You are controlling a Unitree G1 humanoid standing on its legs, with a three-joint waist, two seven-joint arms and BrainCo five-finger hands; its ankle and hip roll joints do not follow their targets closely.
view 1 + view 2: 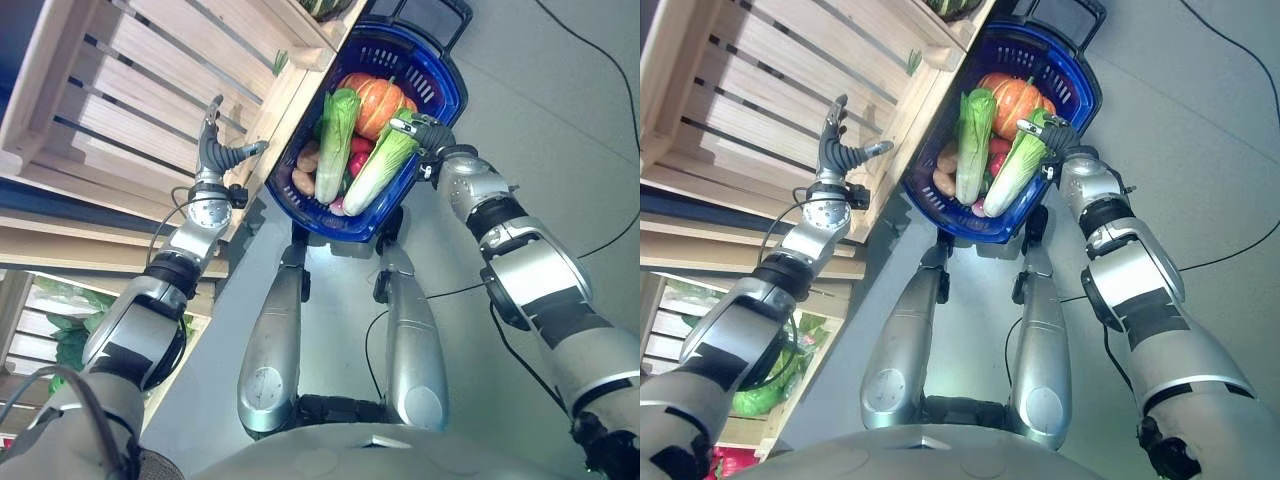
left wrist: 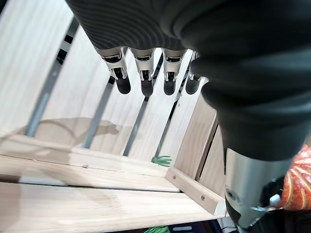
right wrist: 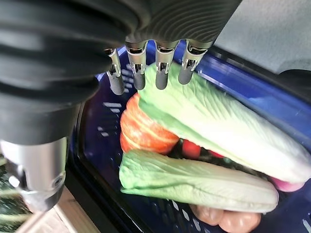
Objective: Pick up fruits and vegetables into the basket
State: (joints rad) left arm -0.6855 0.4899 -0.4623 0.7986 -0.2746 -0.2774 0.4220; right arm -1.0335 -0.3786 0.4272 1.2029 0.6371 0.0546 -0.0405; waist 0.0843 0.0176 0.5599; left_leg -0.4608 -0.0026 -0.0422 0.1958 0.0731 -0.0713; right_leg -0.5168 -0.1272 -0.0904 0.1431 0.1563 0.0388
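I see the blue basket (image 1: 436,92) on the grey floor (image 1: 560,130), at about 12 o'clock from my head camera, its near rim just beyond the robot's knees. It holds 2 napa cabbages: one (image 1: 334,145) lying along the crate side, the other (image 1: 381,166) slanting toward the near rim at 6 o'clock. An orange pumpkin (image 1: 378,103) sits behind them toward the far wall, a red vegetable (image 1: 359,160) shows between the cabbages, and brown potatoes (image 1: 304,172) lie at the basket's 9 o'clock side. The load nearly fills the basket; little open room shows between the pieces.

My right hand (image 1: 425,131) hovers over the basket's 3 o'clock rim, above the leafy end of the slanting cabbage. The right wrist view shows its fingers (image 3: 162,73) straight and spread, holding nothing, with a gap between the tips and the cabbage leaf below.

My left hand (image 1: 217,150) is raised at 10 o'clock against the wooden slatted crate (image 1: 150,90), fingers extended and thumb out, empty. In the left wrist view the fingertips (image 2: 146,86) hang clear of the slats, and a small green stem piece (image 2: 161,160) lies in the crate's inner corner. The crate's corner post stands just beside the basket's 9 o'clock edge, with no gap showing. Leafy greens (image 1: 765,385) show in a lower crate at 8 o'clock.
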